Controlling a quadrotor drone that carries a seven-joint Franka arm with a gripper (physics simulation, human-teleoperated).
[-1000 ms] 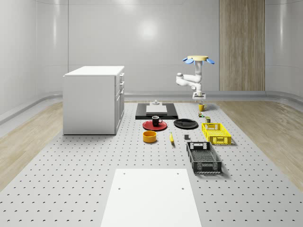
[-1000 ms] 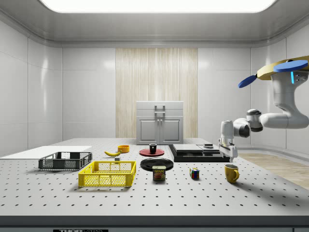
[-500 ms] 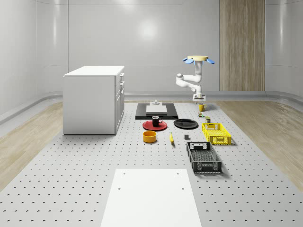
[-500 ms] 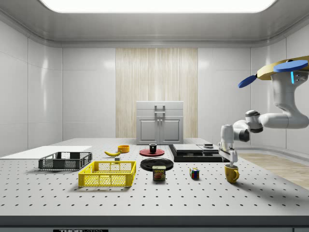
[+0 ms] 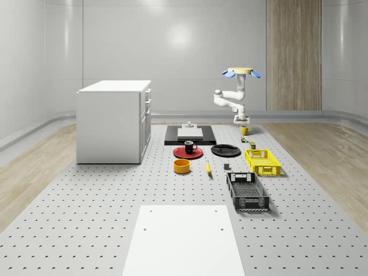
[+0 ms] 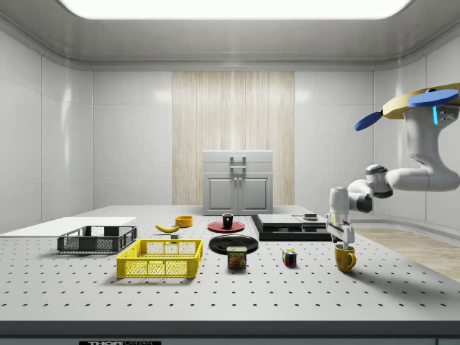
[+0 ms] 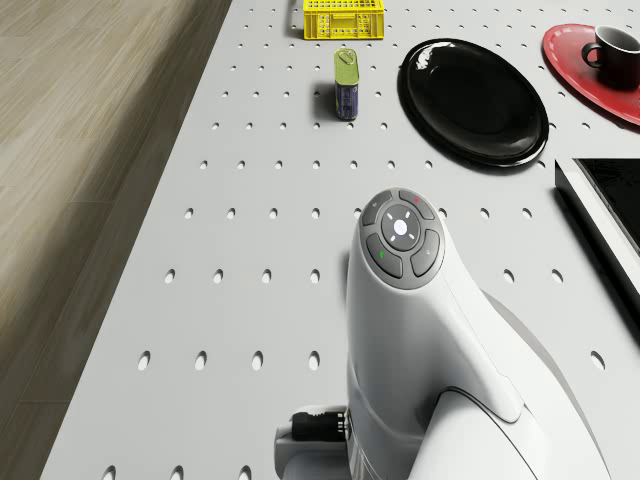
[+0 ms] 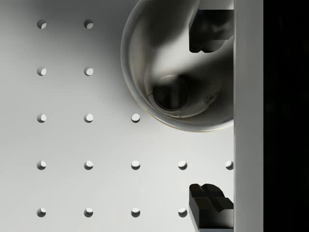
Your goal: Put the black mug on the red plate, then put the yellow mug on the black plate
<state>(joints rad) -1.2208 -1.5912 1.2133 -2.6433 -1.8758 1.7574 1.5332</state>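
Two mugs stood on the table [image 5: 86,207]: the black mug [image 5: 189,147] sat on the red plate [image 5: 179,153], and the yellow mug [image 6: 345,258] stood alone toward the side view's right, well apart from the black plate [image 6: 233,244]. The drone [image 6: 420,104] hovered above the table's edge at the side view's right, its arm [image 6: 392,180] bent downward toward the yellow mug. Over the last second the end effector [image 6: 346,242] had sunk from clearly above the mug to its rim, and since half a second ago it had dropped only slightly. In the wrist view its fingers [image 8: 211,29] were spread apart, one tip over the mug's opening and the other outside the mug's wall, so it was open and held nothing. The yellow mug itself had not moved between frames. A can [image 7: 346,83] stood beside the black plate, with a yellow crate [image 5: 262,161] and a dark crate [image 5: 247,191] nearer the whole-scene camera.
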